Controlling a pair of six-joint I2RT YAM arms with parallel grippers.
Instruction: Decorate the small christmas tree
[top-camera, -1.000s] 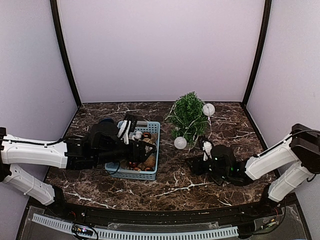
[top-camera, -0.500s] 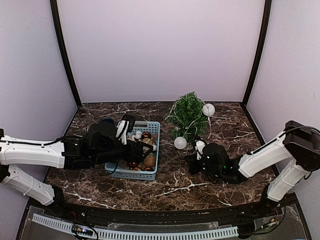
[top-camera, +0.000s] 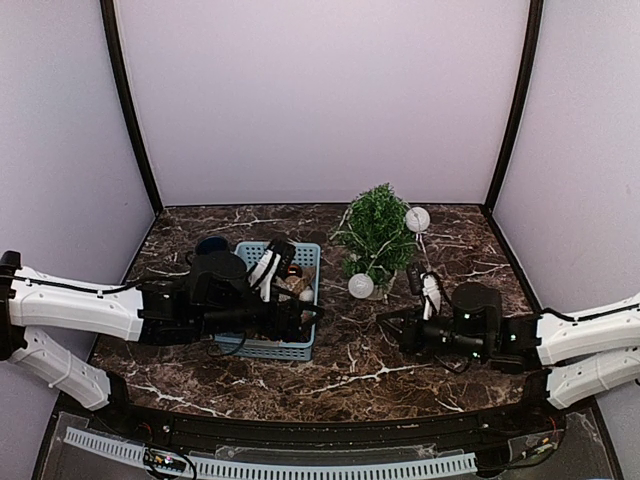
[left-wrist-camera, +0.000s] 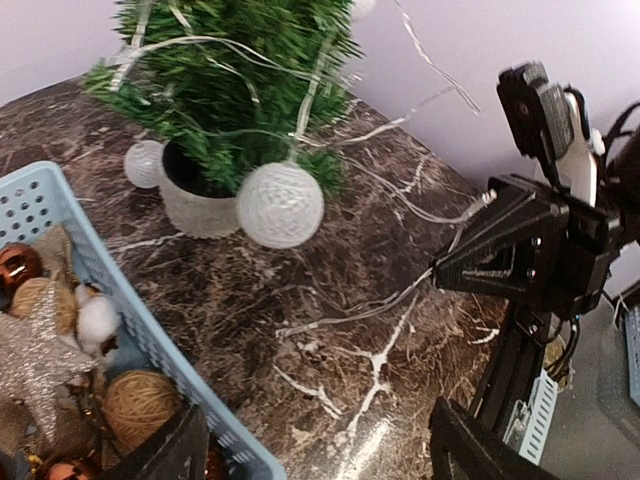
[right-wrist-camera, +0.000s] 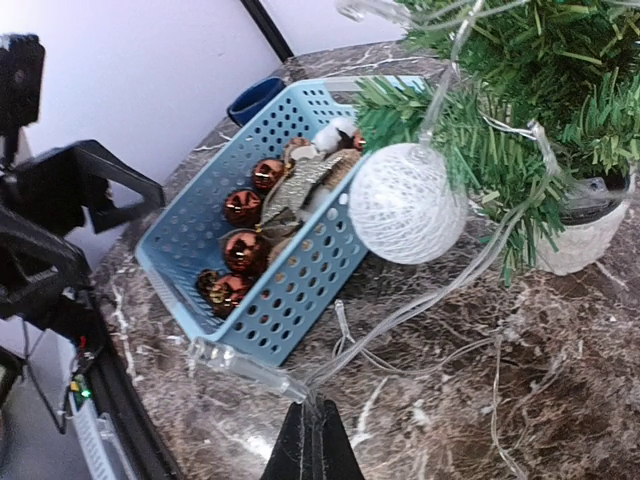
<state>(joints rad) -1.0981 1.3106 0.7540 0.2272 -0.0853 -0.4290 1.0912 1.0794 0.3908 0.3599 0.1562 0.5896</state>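
From above, my left arm (top-camera: 80, 305) covered much of the blue basket (top-camera: 265, 349), and its contents were too small to name. In the left wrist view the small christmas tree (left-wrist-camera: 235, 90) lost its top to the far edge, and the left gripper (left-wrist-camera: 315, 425) showed only finger stubs. The right gripper (right-wrist-camera: 312, 432) showed only pinched tips
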